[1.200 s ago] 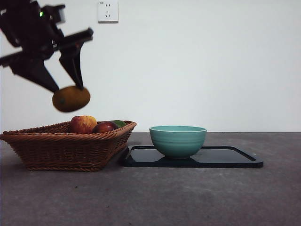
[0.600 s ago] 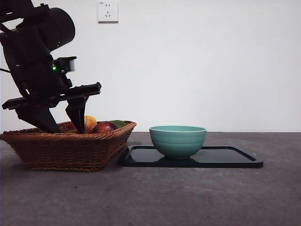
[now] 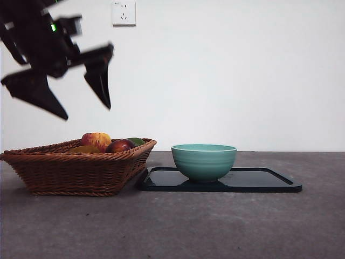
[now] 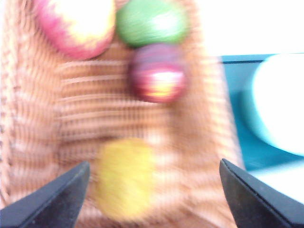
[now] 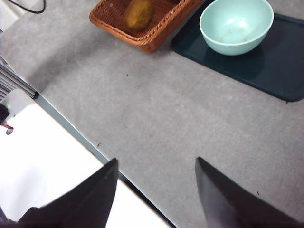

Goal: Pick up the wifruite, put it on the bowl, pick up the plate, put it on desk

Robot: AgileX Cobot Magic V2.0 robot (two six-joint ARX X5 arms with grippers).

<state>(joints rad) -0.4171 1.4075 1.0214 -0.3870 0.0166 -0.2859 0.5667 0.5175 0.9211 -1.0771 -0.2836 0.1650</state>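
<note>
The brown-orange wifruite (image 3: 83,149) lies in the wicker basket (image 3: 75,172), near its front wall; it also shows in the left wrist view (image 4: 124,178) and the right wrist view (image 5: 138,13). My left gripper (image 3: 86,111) hangs open and empty above the basket, directly over the wifruite (image 4: 154,164). The mint-teal bowl (image 3: 204,162) stands empty on the dark plate (image 3: 259,181), to the right of the basket. My right gripper (image 5: 156,160) is open and empty, high over the desk (image 5: 156,104) near its front edge.
The basket also holds a red-yellow apple (image 3: 96,141), a dark red fruit (image 3: 119,145) and a green fruit (image 3: 136,141). The basket's right rim nearly touches the plate. A wall socket (image 3: 123,12) is on the white wall behind.
One second ago my left gripper held the wifruite above the basket. It went down into the basket, let go, and has risen open and empty. The wifruite now lies in the basket.
</note>
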